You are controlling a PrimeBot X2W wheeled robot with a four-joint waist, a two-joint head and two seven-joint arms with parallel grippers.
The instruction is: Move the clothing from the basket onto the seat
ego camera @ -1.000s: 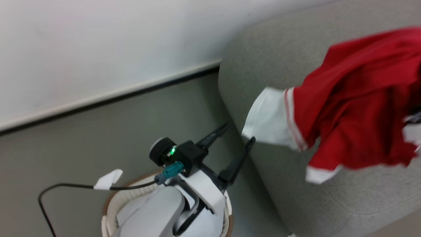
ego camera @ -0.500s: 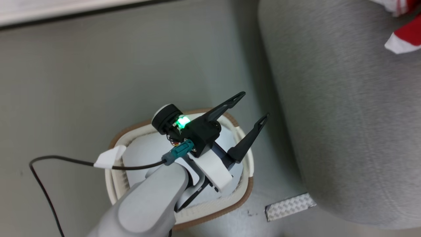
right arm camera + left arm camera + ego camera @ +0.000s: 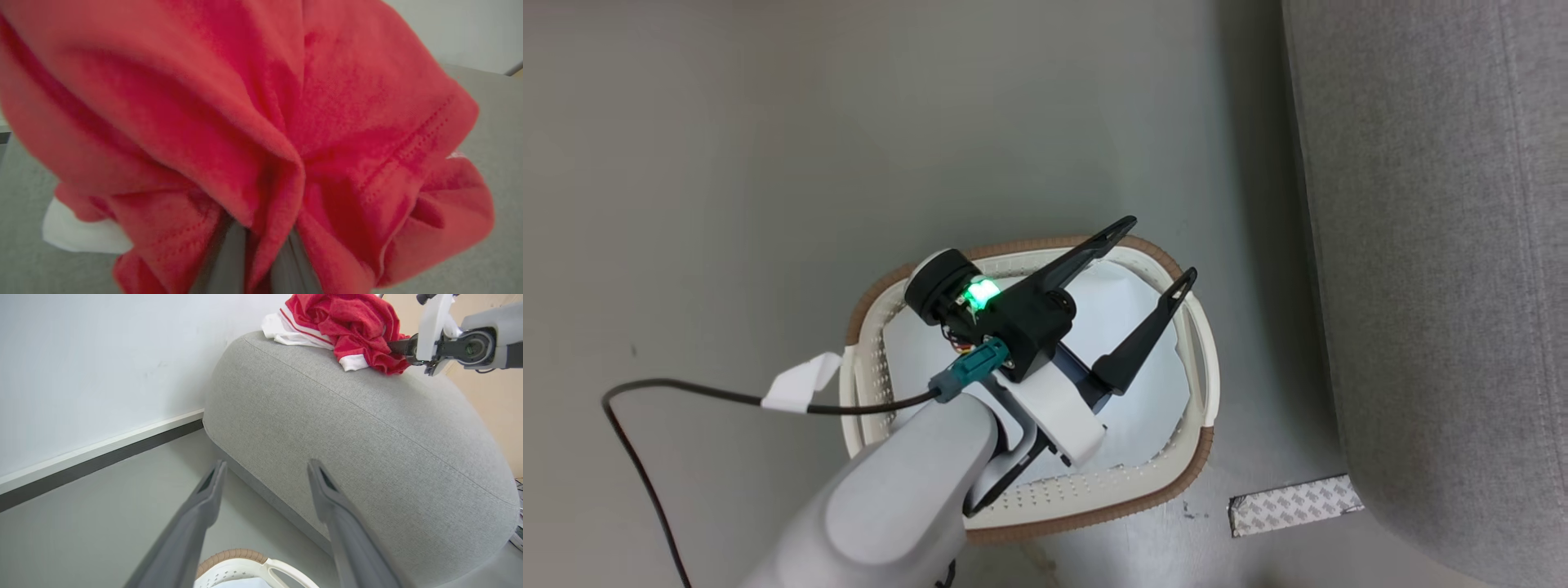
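Even soft light, close fabric blurred

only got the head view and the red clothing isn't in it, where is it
Observer: The clothing lies bunched on top of the seat, as the left wrist view shows.
Operator: is the right arm holding it
Observer: Yes, the right gripper is shut on a fold, and red fabric drapes over its fingers.
Operator: which end of the seat
Observer: The rounded end beside the wall, with its white panel on the wall side.
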